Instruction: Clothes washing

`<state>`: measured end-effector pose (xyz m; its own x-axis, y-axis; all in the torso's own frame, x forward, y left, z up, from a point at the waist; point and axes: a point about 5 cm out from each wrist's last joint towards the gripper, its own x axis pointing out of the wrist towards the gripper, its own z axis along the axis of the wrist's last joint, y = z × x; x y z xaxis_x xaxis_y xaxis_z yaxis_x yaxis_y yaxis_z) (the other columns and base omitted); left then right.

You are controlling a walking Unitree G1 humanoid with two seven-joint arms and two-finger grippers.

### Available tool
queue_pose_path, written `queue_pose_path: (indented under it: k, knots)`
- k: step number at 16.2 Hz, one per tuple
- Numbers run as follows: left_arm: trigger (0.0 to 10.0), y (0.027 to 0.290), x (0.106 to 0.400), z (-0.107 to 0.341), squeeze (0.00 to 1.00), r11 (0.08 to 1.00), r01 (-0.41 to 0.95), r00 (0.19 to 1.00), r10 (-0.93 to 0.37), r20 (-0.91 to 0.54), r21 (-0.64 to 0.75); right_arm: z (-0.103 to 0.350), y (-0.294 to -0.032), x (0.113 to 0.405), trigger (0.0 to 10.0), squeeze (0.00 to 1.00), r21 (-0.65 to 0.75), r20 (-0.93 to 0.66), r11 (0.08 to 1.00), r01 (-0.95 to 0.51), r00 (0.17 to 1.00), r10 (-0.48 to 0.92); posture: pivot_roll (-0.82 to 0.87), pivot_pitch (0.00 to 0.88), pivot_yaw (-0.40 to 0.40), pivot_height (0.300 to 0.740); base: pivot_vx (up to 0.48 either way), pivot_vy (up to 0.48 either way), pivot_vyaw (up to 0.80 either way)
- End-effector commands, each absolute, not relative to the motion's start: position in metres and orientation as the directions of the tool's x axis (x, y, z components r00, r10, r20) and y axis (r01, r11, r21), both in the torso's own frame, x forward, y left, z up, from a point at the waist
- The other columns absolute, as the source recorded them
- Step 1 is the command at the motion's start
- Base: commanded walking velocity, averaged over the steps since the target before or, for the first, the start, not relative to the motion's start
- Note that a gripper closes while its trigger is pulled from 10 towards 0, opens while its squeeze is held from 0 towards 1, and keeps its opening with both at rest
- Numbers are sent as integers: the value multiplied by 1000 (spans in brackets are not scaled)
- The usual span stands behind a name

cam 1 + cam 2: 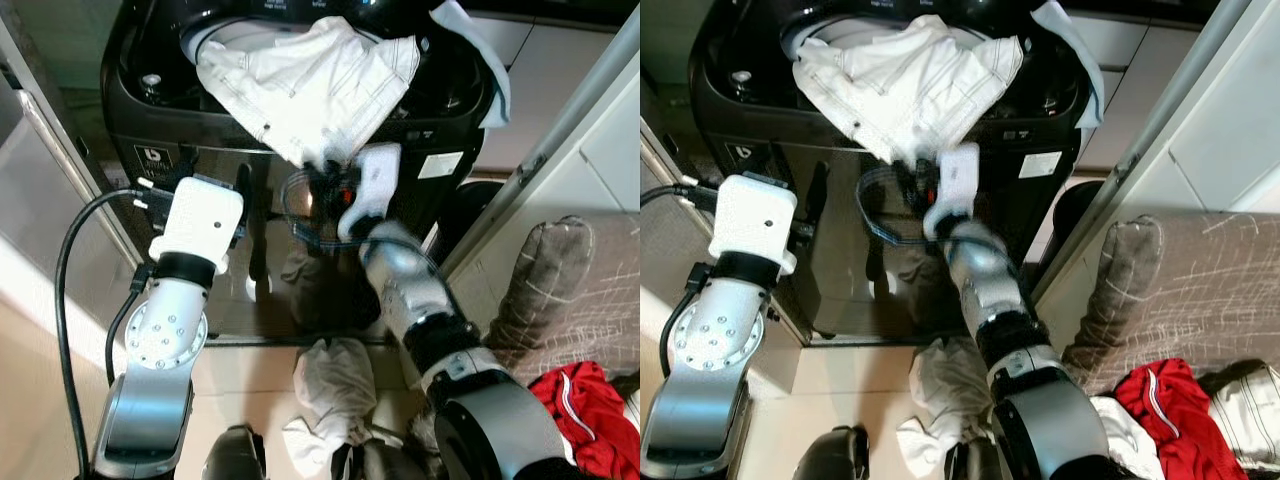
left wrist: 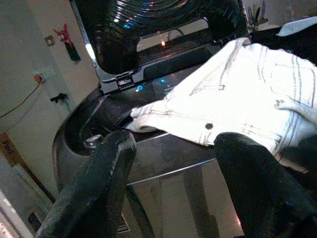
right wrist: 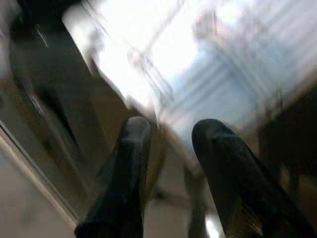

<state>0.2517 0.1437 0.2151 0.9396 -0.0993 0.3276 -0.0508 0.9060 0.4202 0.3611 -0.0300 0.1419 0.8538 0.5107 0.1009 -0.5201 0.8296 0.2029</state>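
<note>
White trousers (image 1: 300, 85) draped over front rim of black washing machine (image 1: 150, 130), right hand (image 3: 171, 144) parted just below hem, left hand (image 2: 171, 163) wide, nothing held.

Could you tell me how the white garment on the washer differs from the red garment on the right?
The white garment is spread flat, draped over the washing machine's front rim; the red garment lies crumpled low down beside a checked cushion. The white one shows dark stitching; the red one has white trim. Neither is inside the drum.

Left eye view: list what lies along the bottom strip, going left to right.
Left arm → crumpled pale clothes on the floor → right arm → red garment.
</note>
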Motion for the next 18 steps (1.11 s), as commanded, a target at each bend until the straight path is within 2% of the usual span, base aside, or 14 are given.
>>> queue_pose_path:
  k: [1, 4, 6, 9, 13, 16, 18]
  knots:
    - [10000, 145, 248, 219, 0, 900, -63, 935, -97, 341, 431, 150, -12, 363, 10000, 0, 205, 103, 816, -541, 841, 532, 260, 167, -75, 736, 0, 0, 0]
    - [10000, 147, 244, 219, 0, 898, -78, 936, -84, 341, 434, 162, -7, 369, 10000, 0, 137, 112, 828, -544, 839, 533, 293, 165, -88, 736, 0, 0, 0]
    - [10000, 148, 243, 219, 0, 898, -83, 936, -78, 343, 433, 178, -8, 377, 10000, 0, 19, 141, 858, -514, 851, 506, 299, 163, -92, 736, 0, 0, 0]
    - [10000, 145, 244, 218, 0, 900, -78, 937, -81, 341, 429, 212, -14, 389, 10000, 0, -298, 210, 875, -381, 868, 450, 289, 160, -98, 736, 0, 0, 0]
    - [10000, 142, 247, 217, 0, 905, -73, 936, -83, 342, 420, 243, -22, 400, 10000, 0, -473, 267, 851, -226, 884, 383, 288, 152, -103, 736, 0, 0, 0]
    - [10000, 142, 248, 218, 0, 905, -81, 935, -76, 347, 418, 276, -38, 407, 10000, 0, -446, 373, 888, -109, 880, 295, 285, 141, -117, 736, 0, 0, 0]
    - [10000, 145, 251, 216, 0, 904, -104, 938, -49, 342, 415, 284, -55, 411, 10000, 0, -256, 397, 956, -145, 886, 241, 280, 125, -131, 736, 0, 0, 0]
